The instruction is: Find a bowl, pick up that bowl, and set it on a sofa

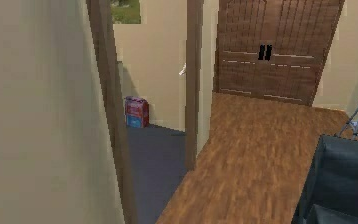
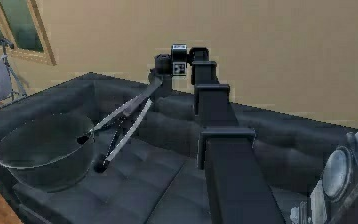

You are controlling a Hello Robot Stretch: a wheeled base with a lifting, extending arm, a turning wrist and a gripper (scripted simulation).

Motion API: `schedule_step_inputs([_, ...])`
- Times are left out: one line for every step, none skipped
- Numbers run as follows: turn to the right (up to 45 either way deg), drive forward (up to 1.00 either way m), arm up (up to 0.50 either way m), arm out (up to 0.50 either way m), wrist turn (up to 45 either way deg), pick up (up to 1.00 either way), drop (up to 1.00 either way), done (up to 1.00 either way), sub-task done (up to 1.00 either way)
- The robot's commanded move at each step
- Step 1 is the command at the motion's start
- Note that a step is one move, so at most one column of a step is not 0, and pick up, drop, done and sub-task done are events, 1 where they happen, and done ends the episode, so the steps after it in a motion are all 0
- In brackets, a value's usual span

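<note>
One step left, I reckon: bowl (image 2: 42,150) at the sofa (image 2: 157,188) left end by my gripper (image 2: 95,152), can't tell if I'm holding it; next, settle it there.

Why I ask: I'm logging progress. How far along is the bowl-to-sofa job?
Looks done: the bowl is found and appears to rest on the dark sofa seat. In hand: the arm reaches over the sofa with the claw at the bowl's rim; whether it holds the bowl cannot be told. Left: probably just leaving the bowl there and drawing the arm back.
</note>
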Motion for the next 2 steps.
schedule_step_inputs([0.0, 0.0, 0.0, 0.0, 45.0, 0.0, 0.0, 0.0, 0.0])
schedule_step_inputs([0.0, 0.0, 0.0, 0.0, 45.0, 0.0, 0.0, 0.0, 0.0])
